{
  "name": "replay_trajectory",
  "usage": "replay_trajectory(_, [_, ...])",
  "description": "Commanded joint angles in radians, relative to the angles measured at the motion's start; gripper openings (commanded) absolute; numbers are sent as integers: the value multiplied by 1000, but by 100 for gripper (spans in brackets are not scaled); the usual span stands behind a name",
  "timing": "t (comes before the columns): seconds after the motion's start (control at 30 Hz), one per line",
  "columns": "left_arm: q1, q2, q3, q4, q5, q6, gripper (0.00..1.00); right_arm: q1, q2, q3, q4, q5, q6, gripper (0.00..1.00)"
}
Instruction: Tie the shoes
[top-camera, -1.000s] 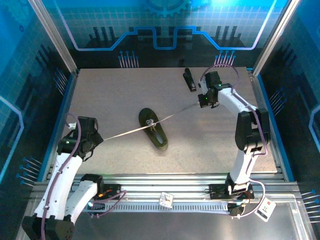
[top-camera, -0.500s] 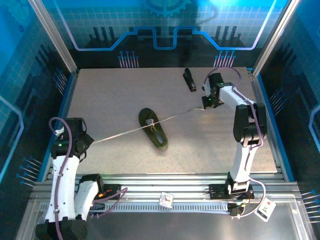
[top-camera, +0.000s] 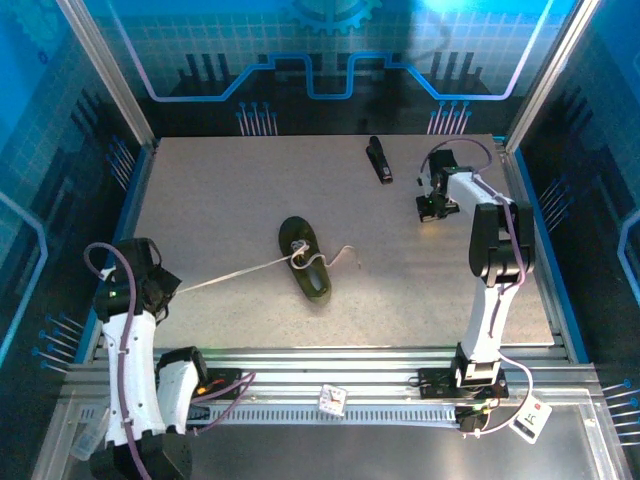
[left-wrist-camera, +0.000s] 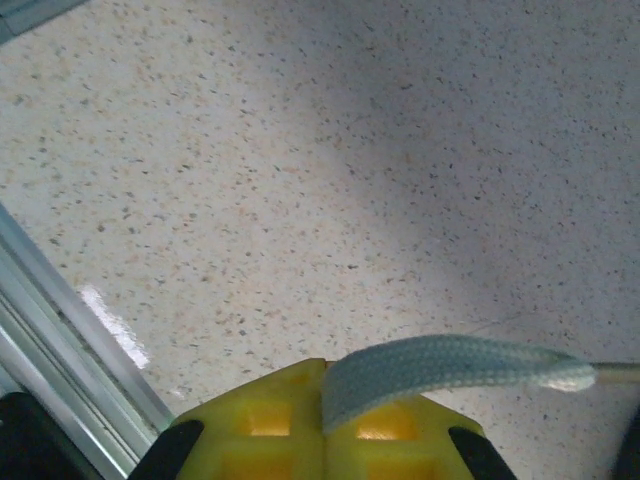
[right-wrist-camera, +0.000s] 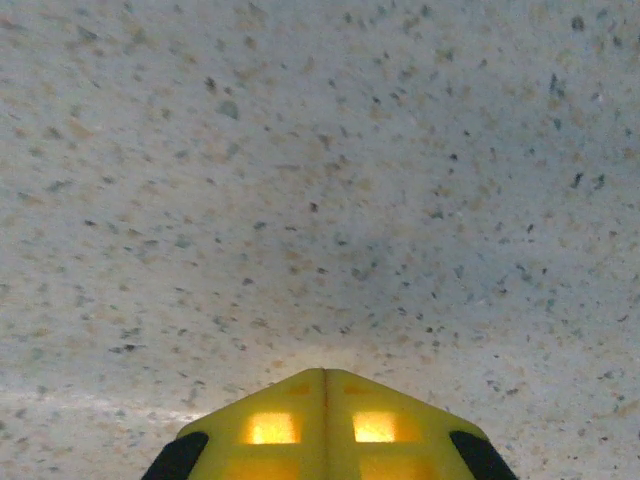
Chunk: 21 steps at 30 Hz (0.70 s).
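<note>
My left gripper (left-wrist-camera: 325, 390) is clenched on the flat end of one whitish-grey lace (left-wrist-camera: 450, 362). From there the lace runs in a nearly straight line across the speckled table (top-camera: 220, 190) to the dark olive-green shoe (top-camera: 306, 262). The shoe lies flat near the middle of the table, set at a slant. The lace's other end (top-camera: 338, 257) lies loose in a curl just beside the shoe's right side. My right gripper (right-wrist-camera: 325, 385) is pressed shut on nothing, over bare tabletop at the far right, near a small black clip-like object (top-camera: 379, 160).

Speckled beige table (top-camera: 230, 200) w/ blue-lit printed walls (top-camera: 330, 50), alu frame rails (top-camera: 350, 360) at front.
</note>
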<state>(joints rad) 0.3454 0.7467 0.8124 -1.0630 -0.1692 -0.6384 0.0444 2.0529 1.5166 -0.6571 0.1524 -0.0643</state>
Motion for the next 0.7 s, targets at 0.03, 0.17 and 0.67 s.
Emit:
replay_trajectory(0.03, [11, 6, -41, 63, 100, -20, 0, 114, -107, -45, 80, -129, -52, 3])
replay_trajectory(0.17, [10, 13, -52, 86, 123, -14, 0, 262, -179, -96, 148, -215, -65, 19])
replay_trajectory(0.67, [10, 74, -64, 170, 143, 45, 0, 726, -208, -207, 279, -271, -117, 60])
